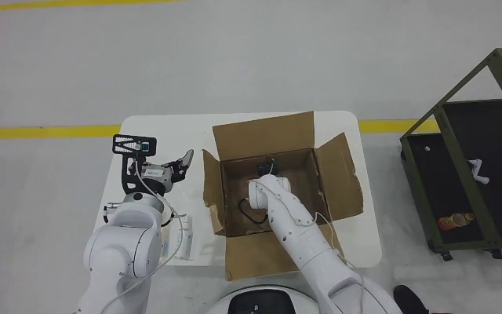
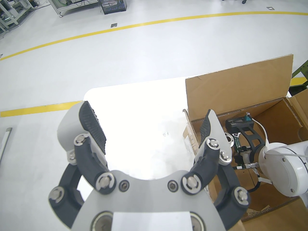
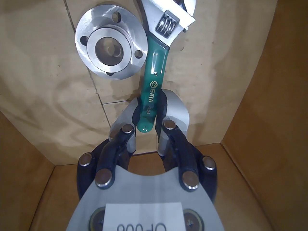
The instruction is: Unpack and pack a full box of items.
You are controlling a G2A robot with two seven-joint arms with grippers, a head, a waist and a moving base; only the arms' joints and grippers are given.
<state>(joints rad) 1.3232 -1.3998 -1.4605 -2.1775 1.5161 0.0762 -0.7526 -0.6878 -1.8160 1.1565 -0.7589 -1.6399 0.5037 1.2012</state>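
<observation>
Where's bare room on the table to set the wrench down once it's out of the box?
Bare table lies between the box and the table's left edge, ahead of the open left tool. Crowded: inside the box, where the right tool grips the wrench beside the flange.

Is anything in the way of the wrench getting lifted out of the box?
Nothing visible is. The right end effector is shut on the wrench handle, the box flaps are folded open, and the metal ring lies beside it, not over it.
</observation>
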